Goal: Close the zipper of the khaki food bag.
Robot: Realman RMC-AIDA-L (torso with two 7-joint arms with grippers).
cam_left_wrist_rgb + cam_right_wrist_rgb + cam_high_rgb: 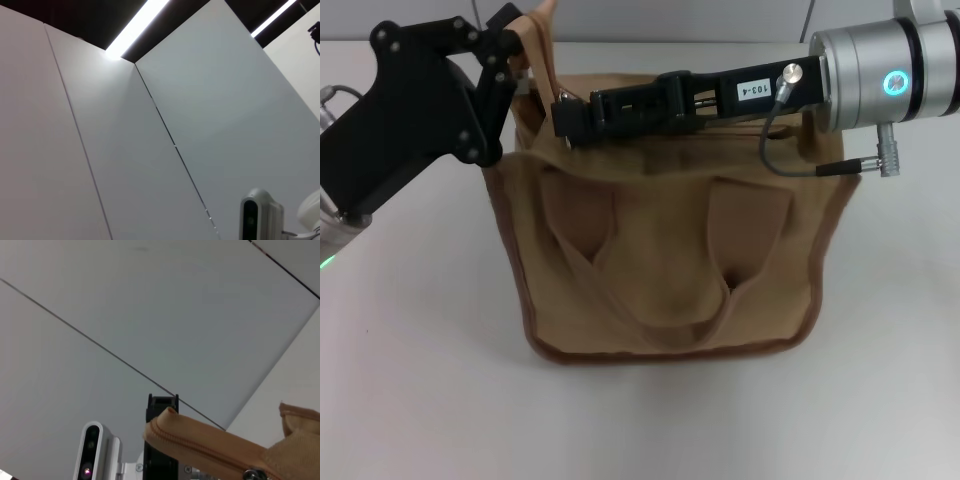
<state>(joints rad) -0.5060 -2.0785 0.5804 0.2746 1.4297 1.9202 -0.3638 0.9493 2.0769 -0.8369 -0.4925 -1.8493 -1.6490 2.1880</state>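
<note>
The khaki food bag stands in the middle of the white table, its two handles hanging down the front. My left gripper is at the bag's top left corner, shut on the raised fabric end of the zipper. My right gripper reaches in level from the right along the bag's top. Its fingers are shut at the small silver slider, close to the left end. In the right wrist view the slider sits at the picture's edge, with a joined stretch of zip tape leading to the left gripper.
The white table surrounds the bag. A grey cable loops from the right wrist over the bag's top right. The left wrist view shows only wall panels, a ceiling light and the right wrist camera.
</note>
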